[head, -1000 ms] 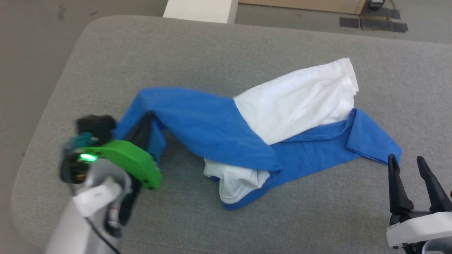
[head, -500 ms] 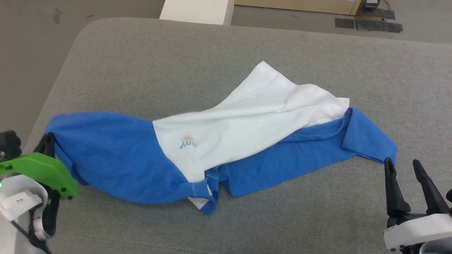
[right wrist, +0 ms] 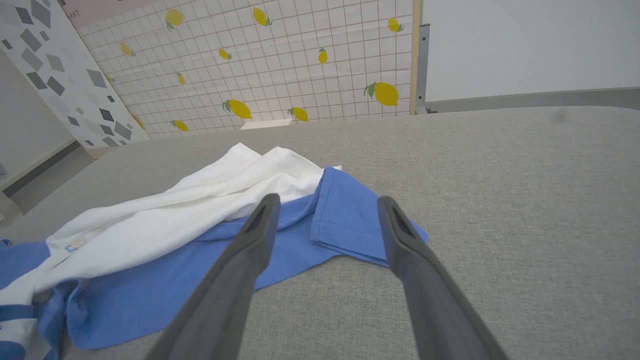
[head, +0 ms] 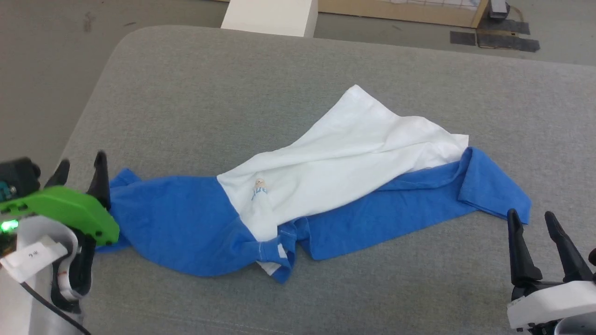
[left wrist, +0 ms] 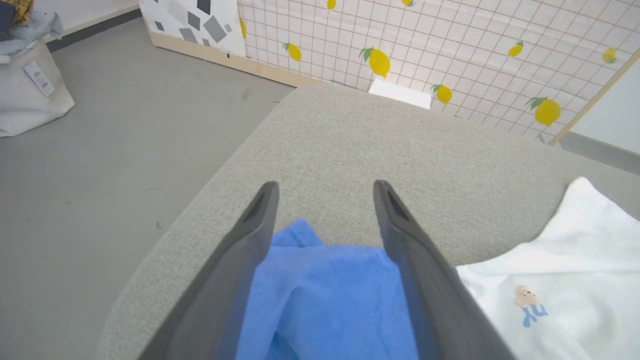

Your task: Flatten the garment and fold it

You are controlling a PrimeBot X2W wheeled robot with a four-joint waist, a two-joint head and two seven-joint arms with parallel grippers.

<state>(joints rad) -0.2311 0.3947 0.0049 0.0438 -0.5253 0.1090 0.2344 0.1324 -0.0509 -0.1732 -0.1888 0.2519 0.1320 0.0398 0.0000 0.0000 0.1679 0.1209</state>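
The garment (head: 326,172), a T-shirt with a white body and royal-blue upper part and sleeves, lies crumpled in a long diagonal band across the grey padded table (head: 233,83). Its blue left end (left wrist: 320,295) rests loose on the table below the spread fingers of my left gripper (head: 80,164), which stands open at the table's left edge. My right gripper (head: 531,217) is open at the lower right, just short of the blue sleeve end (right wrist: 350,215). A small printed figure (head: 260,185) shows on the white part.
The table's rounded left edge (left wrist: 165,260) drops to a grey floor. A white box (head: 270,17) stands beyond the far edge. A lemon-print grid panel (left wrist: 450,45) lines the back. A pale bag (left wrist: 25,85) sits on the floor far left.
My left gripper dragged the blue end leftward, stretching the shirt out and flipping the white part over, then opened and let the cloth drop. The right gripper stayed put; the head camera shifted slightly.
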